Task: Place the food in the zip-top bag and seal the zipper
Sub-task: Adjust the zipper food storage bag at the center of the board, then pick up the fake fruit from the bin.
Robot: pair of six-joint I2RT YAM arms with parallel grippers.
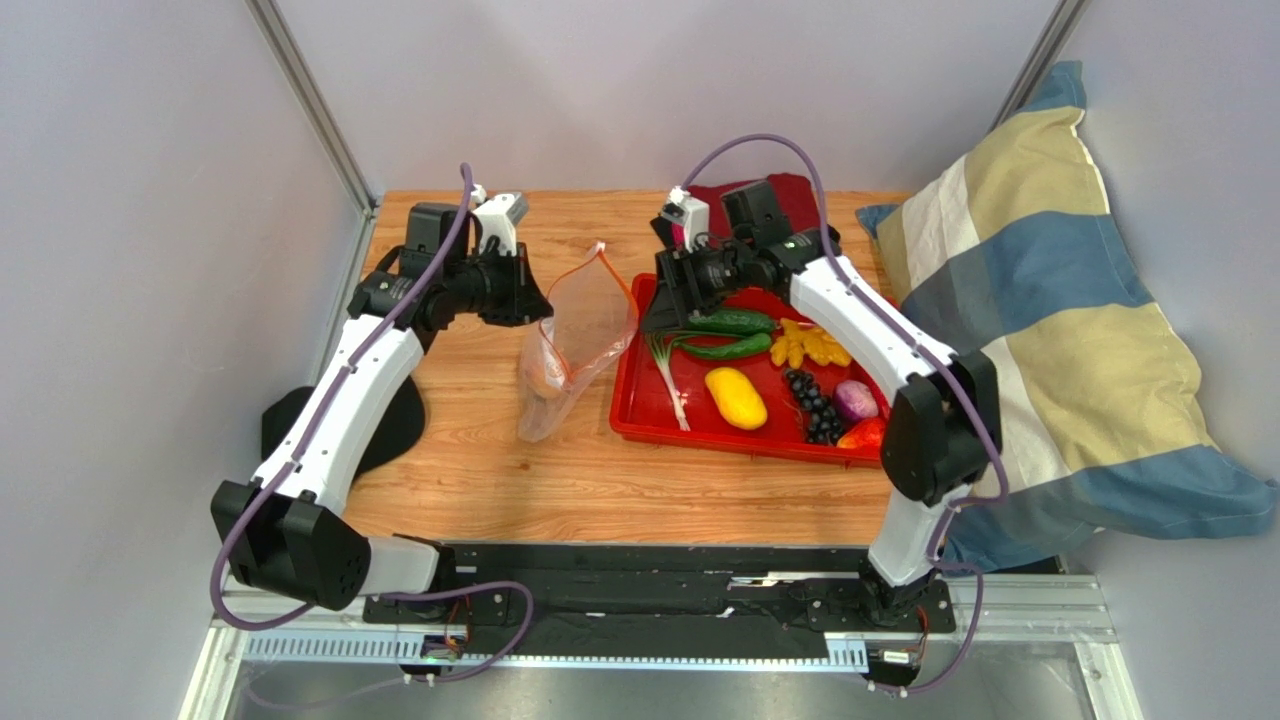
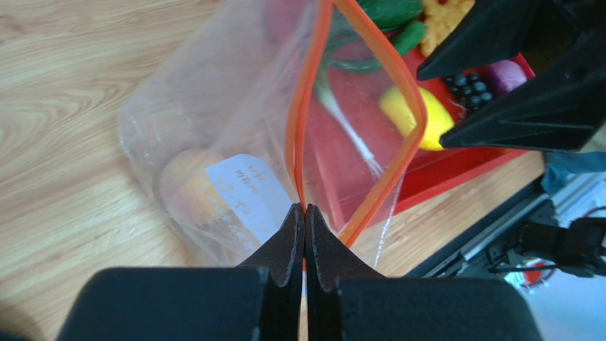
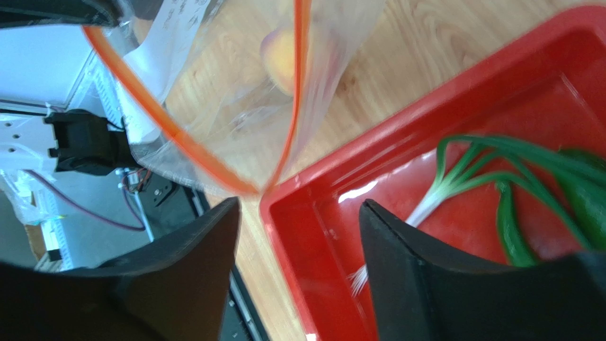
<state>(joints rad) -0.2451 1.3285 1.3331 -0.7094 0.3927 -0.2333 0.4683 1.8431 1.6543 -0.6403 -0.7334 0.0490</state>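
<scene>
— Wooden counter (image 1: 496,480), grey walls (image 1: 150,225) on three sides. Where is the zip-top bag (image 1: 579,338)?

— Left of centre on the counter, just beside the red tray (image 1: 646,417). It stands tilted, with the mouth up and gaping and the lower end down on the wood.

— Anything in it?

— A pink-orange peach (image 2: 186,190) sits at the bottom, behind the white label (image 2: 249,186). I see nothing else inside.

— And the zipper (image 2: 307,106)?

— Unsealed. From the left wrist, the orange strip spreads into a wide loop.

— Who has hold of it?

— The left claw (image 2: 304,226) is pinched fully together on the zipper partway along one side of the mouth, and the other side of the strip hangs free.

— The right claw (image 3: 299,206)?

— Its jaws stand well apart and grip nothing. The far corner of the bag's mouth hangs just ahead of the gap between the fingers, over the near rim of the tray.

— What is in the tray?

— A yellow oval fruit (image 1: 736,398), a dark grape bunch (image 1: 816,408), a purple onion (image 1: 857,399), a red piece (image 1: 866,435) at the front corner and a knobbly yellow piece (image 1: 812,347). There are also two green peppers (image 1: 732,323) and a spring onion (image 1: 669,383) along the left side.

— Beyond that?

— A striped pillow (image 1: 1052,300) leans at the right edge of the counter.
</scene>
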